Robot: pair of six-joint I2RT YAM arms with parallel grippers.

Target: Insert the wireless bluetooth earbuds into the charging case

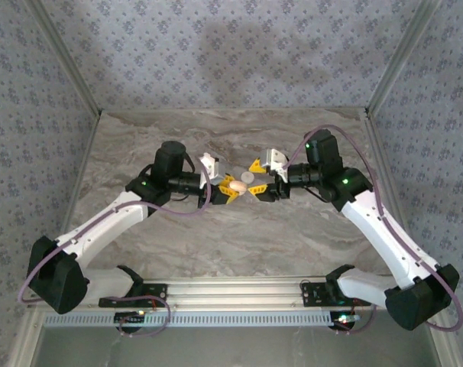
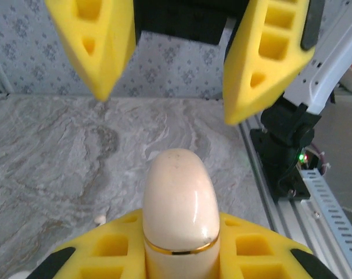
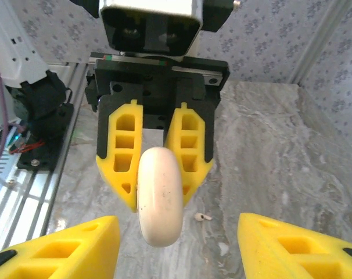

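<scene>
**Firmly pinched: case aloft in the left gripper**

Over the middle of the marble table the two arms meet tip to tip. The left gripper comes in from the left and the right gripper from the right.

The left gripper is pinching the case. Its yellow fingers press on both sides of one end, and the rounded free end sticks out to the right. The case is off the table. Its shell is glossy cream-tan, with a thin gold band round it just where the fingers grip. A few faint dark specks sit on the shell, too small to tell whether any is a mark or a letter. What the case holds cannot be seen from either wrist, as only smooth outer shell shows.

From the right wrist, the same case hangs between the left gripper's fingers. The right gripper is spread wide, with one finger to each side of the view. Its tips are near the free end of the case but do not touch it.

One earbud, a tiny white bit, lies on the table below the grippers, apart from the case. From the left wrist, the earbud rests on bare marble. The spread right gripper faces the case's end, and a green light glows at the right arm's base.
</scene>
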